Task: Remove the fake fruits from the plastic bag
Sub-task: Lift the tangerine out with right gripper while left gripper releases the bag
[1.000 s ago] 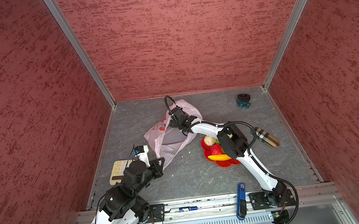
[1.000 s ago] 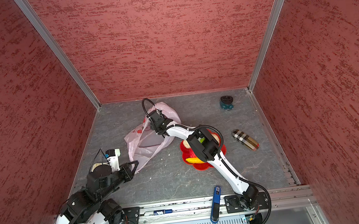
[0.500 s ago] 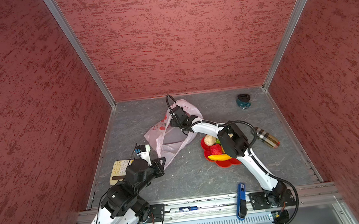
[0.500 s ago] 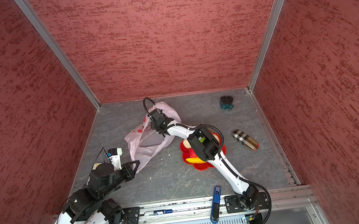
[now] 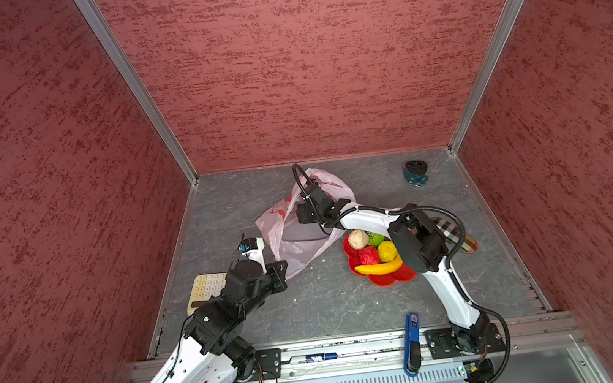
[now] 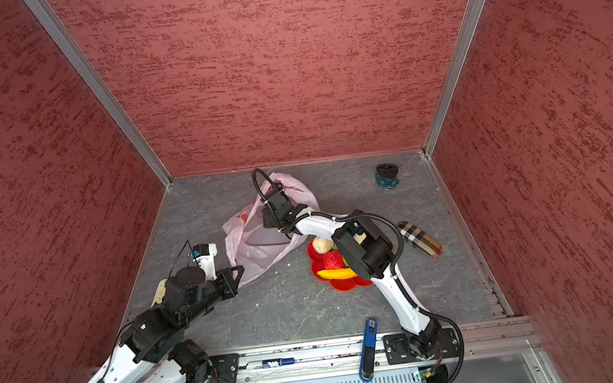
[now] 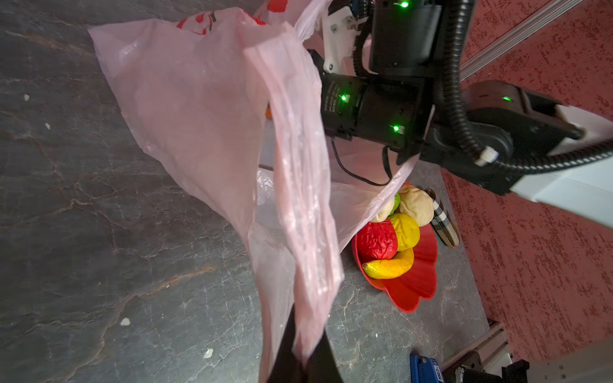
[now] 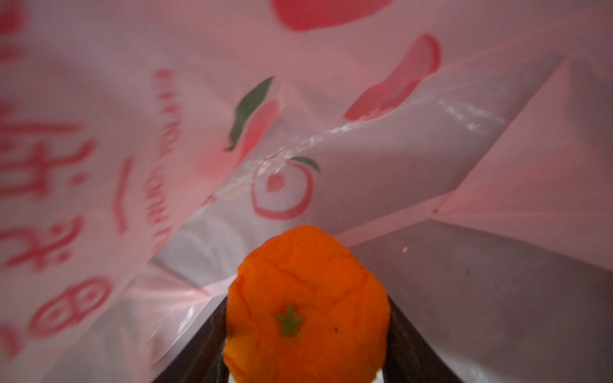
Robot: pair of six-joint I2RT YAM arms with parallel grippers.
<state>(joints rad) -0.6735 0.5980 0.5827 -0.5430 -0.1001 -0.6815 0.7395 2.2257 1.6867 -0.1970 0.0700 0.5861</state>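
Left gripper (image 7: 302,359) pinches bag (image 7: 199,116) edge. Right gripper (image 8: 306,310), inside bag, clamps orange (image 8: 308,278). Risks: round orange could squirt from jaws; thin film could snag wrist, dragging bag.

The bag (image 5: 295,241) is translucent pale pink, printed with red lettering and red motifs with green leaves. The orange (image 8: 306,308) is bright orange with a green star stem. The dish (image 5: 387,279) is red. The banana (image 5: 380,268) and lemon (image 5: 387,251) are yellow, beside a red fruit (image 5: 368,255), a green fruit (image 5: 375,238) and a beige fruit (image 5: 358,239). The case (image 6: 420,239) is beige plaid, striped black, white and red. The floor (image 5: 330,301) is veined grey and the walls (image 5: 301,62) are mottled red.
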